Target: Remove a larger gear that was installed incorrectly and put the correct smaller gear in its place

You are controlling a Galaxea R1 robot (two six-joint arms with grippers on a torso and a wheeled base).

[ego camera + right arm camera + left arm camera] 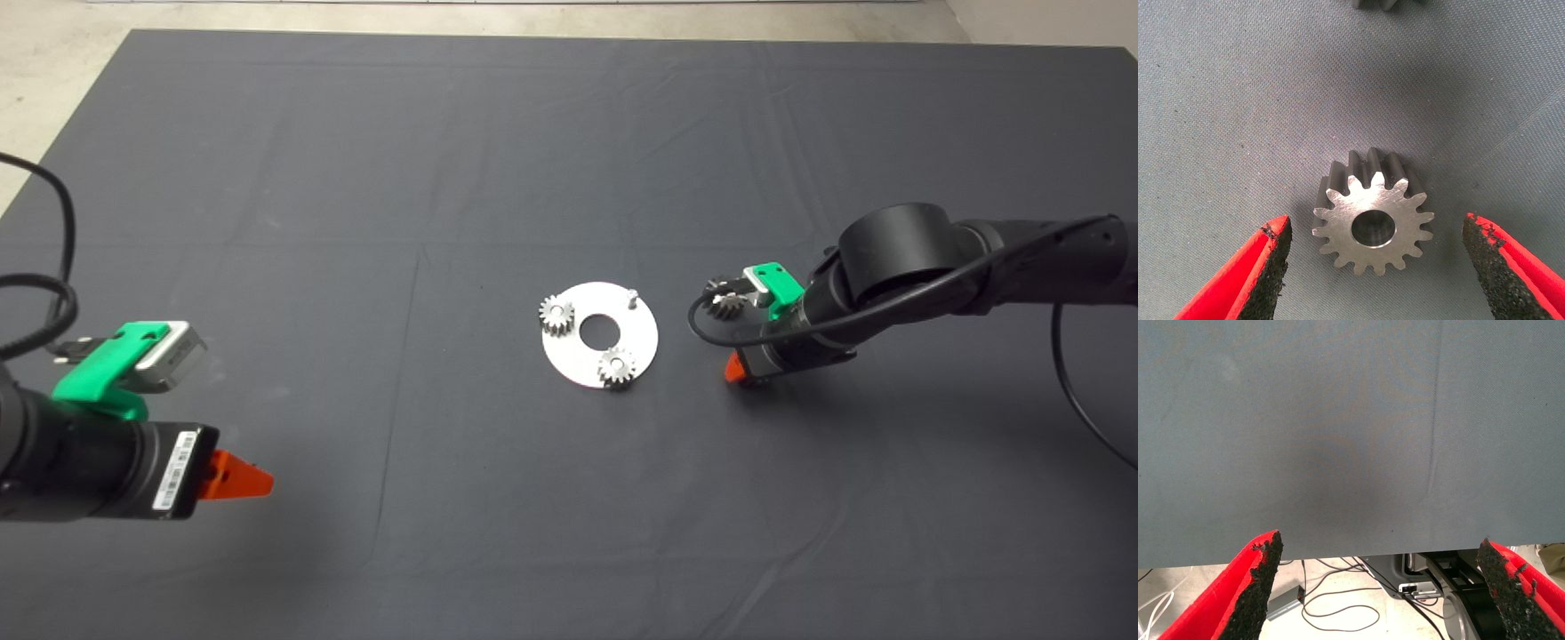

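Right gripper [1375, 267] low over the dark mat [569, 133] at right of centre in the head view, fingers [1248, 280] spread wide to either side of the smaller gear [1371, 213], not touching it. Smaller gear flat on the mat, bore up. Larger gear [727, 302] just beyond on the mat, partly hidden behind the wrist. Round metal plate [587, 364] at centre of the frame, carrying two small gears [556, 316] and one bare pin [632, 297] at its upper right rim. Left gripper [1381, 593] parked at lower left of the head view, spread open, holding nothing.
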